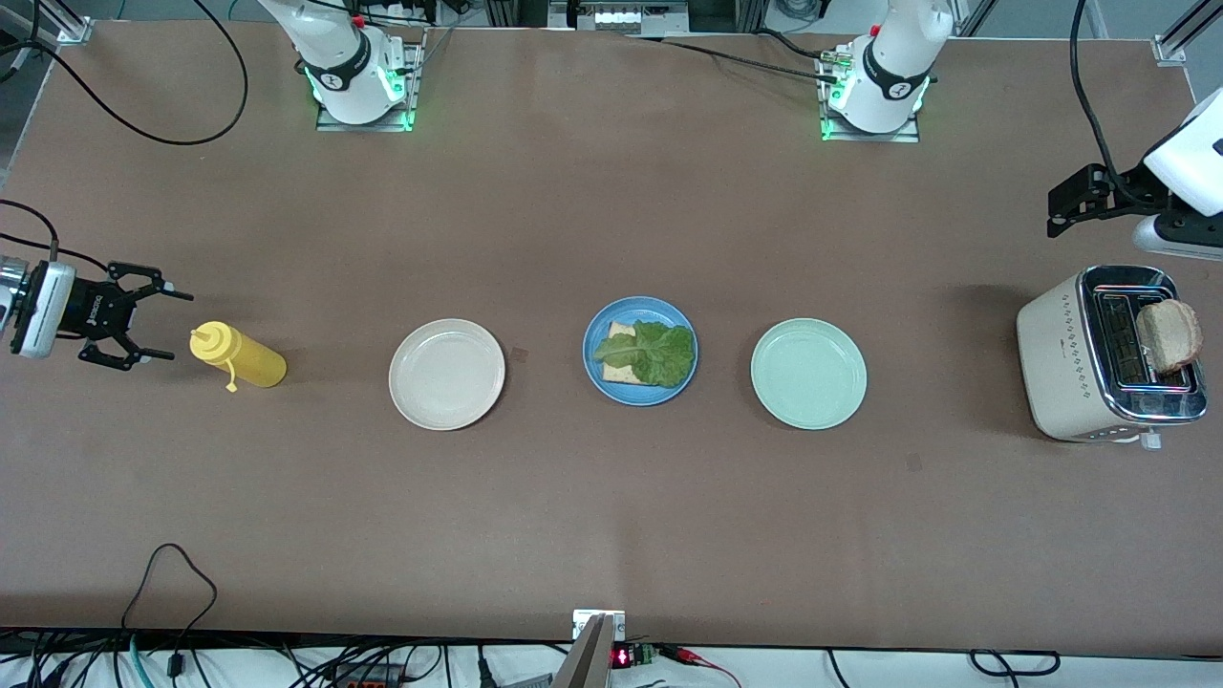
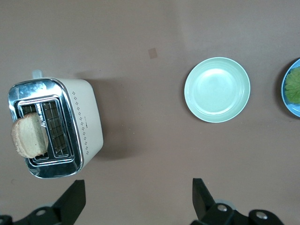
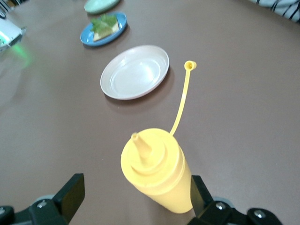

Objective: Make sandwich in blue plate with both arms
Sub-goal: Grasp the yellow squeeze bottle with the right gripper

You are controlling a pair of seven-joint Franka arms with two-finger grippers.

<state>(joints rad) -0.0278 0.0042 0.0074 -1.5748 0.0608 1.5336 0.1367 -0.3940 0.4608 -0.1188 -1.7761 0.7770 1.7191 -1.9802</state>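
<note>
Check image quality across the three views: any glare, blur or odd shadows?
Front view: even light, sharp; green glow from the base LEDs, soft shadow beside the toaster. Left wrist view: crisp, glare on the toaster's chrome top, a highlight on the pale green plate. Right wrist view: yellow squeeze bottle close and slightly soft, blue plate blurrier, green glow on the table.

I see a yellow plastic squeeze bottle (image 1: pixel 243 356) at the right arm's end, then a cream-white round plate (image 1: pixel 446 374), a pale green round plate (image 1: pixel 808 373), and a cream-and-chrome toaster (image 1: pixel 1099 358) at the left arm's end.

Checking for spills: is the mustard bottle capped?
Uncapped: the bottle's nozzle is bare, its cap hanging off on its tether.
</note>
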